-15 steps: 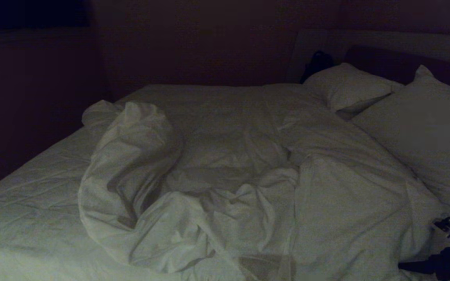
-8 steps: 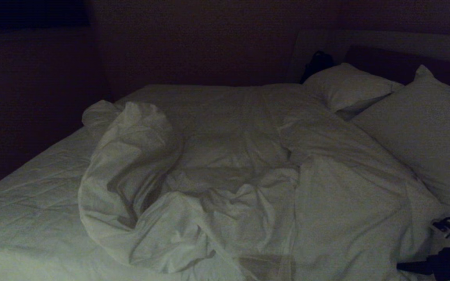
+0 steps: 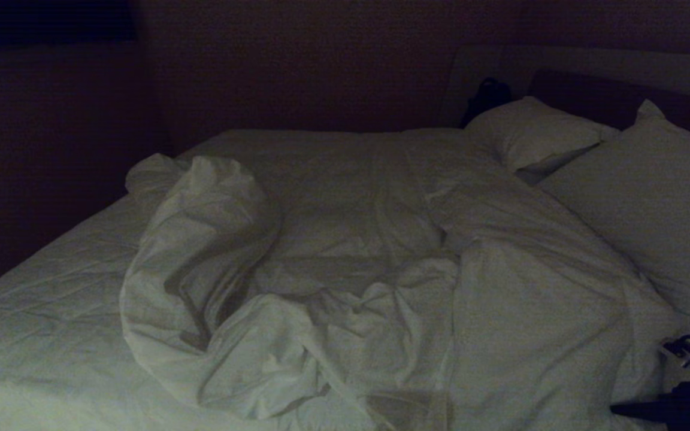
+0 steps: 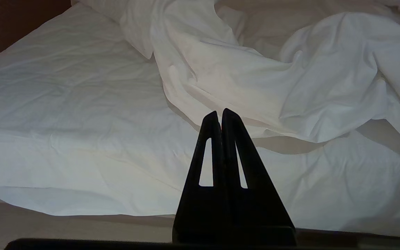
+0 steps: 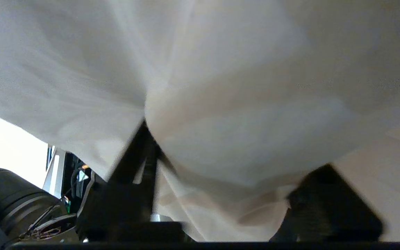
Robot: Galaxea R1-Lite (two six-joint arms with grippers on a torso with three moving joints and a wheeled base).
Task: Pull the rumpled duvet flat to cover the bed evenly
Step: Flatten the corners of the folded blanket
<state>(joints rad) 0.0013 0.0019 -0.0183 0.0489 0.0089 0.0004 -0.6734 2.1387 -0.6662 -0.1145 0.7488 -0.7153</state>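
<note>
Lying bunched across the middle of one bed [image 3: 39,311] is one duvet [image 3: 345,281], with two pillows [image 3: 530,134] beyond it toward the headboard. At the duvet's near corner, the right gripper [image 5: 221,173] has its fingers [image 5: 134,156] half apart with duvet cloth bulging between them. Beside the duvet's other edge lies bare sheet [image 4: 64,104]; over it the left gripper [image 4: 219,114] is pressed closed, empty.

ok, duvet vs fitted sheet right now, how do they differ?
The duvet is bunched in thick folds across the middle and right of the head view; the fitted sheet lies flat and bare on the left. The duvet looks puffy, the fitted sheet thin and finely creased. Both are white.
</note>
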